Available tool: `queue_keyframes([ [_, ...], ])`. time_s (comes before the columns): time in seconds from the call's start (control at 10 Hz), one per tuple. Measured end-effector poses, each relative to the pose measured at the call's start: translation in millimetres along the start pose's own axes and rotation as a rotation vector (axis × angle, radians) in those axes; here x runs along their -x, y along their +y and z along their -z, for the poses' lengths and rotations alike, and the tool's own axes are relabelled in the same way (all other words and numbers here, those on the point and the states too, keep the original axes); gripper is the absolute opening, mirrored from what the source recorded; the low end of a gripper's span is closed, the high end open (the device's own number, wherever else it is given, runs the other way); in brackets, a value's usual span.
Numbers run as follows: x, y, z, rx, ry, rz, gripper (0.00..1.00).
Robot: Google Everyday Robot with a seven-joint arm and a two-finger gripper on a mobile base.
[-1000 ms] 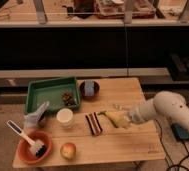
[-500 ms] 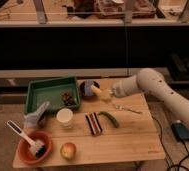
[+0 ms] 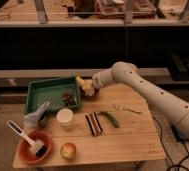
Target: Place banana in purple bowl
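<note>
My gripper (image 3: 89,86) is at the back middle of the wooden table, at the end of the white arm that reaches in from the right. It is shut on the small yellow banana (image 3: 82,82), which sticks out to its upper left. The banana hangs just above the dark purple bowl (image 3: 91,95). The bowl stands next to the right end of the green tray and is mostly hidden by the gripper.
A green tray (image 3: 47,93) holds a brown piece (image 3: 68,98). A white cup (image 3: 64,117), a striped block (image 3: 93,123), a green cucumber piece (image 3: 109,119) and a fork (image 3: 127,108) lie mid-table. An orange bowl (image 3: 34,146) with a brush, an apple (image 3: 68,150) and a grey cloth (image 3: 35,116) are at the left front.
The gripper has carried the banana from the table's right middle, where it lay beside the cucumber piece, up and left to above the purple bowl.
</note>
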Motion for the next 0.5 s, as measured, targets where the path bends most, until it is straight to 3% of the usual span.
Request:
queue_keyframes([
  [0.2,5.4,17.3,-25.7,0.012,-0.025,-0.052,0.0],
  [0.3,10.0,26.6,-30.8,0.001,-0.025,-0.078,0.02],
  [0.5,20.3,31.6,-25.0,-0.016,-0.02,-0.061,0.16],
])
